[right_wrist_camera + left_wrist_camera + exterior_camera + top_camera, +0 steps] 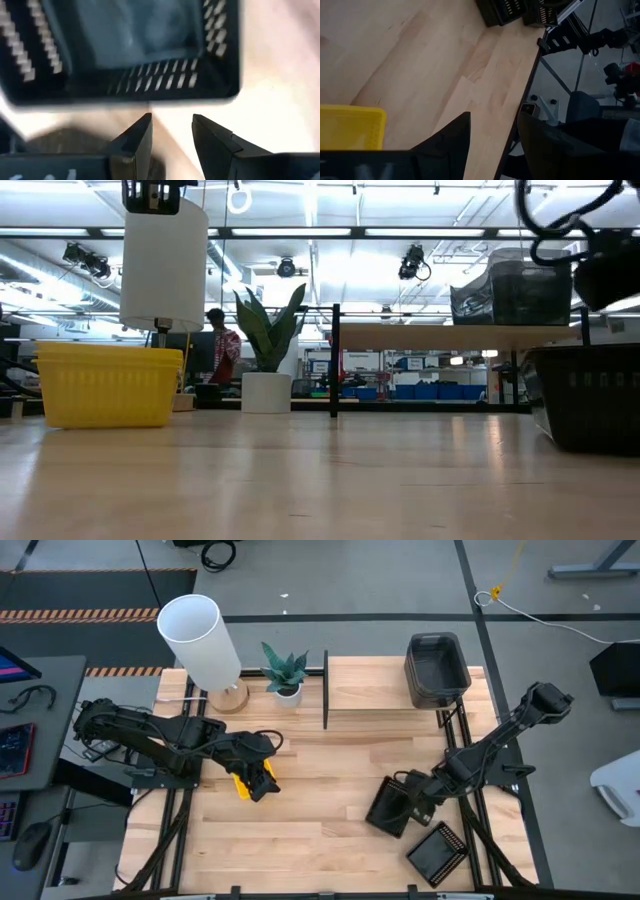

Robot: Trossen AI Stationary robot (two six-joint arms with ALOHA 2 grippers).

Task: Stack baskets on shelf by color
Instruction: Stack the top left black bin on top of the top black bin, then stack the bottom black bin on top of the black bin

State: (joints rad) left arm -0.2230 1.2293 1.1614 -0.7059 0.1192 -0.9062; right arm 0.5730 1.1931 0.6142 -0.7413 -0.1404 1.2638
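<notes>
1. Two arms are at work, each near its own colour: the right gripper hangs just above a black mesh basket at the table's right front, and the left gripper sits over a yellow basket at the left.
2. For the right gripper, the relation that counts: the mesh basket's near wall lies directly ahead of its fingertips, the wall running crosswise to the fingers. A straight advance would likely put both fingers on the same side of that wall. The right arm is plainly the nearer one to it.
3. Its fingers stand moderately apart, holding nothing and touching nothing that shows.
4. A second mesh basket lies beside the claw, toward the table's front edge.
5. The left gripper's fingers are likewise parted and empty; the yellow basket's rim sits just to one side of them.
6. The shelf lies well beyond both claws at the table's back, a dark grey basket already on its right end.
</notes>
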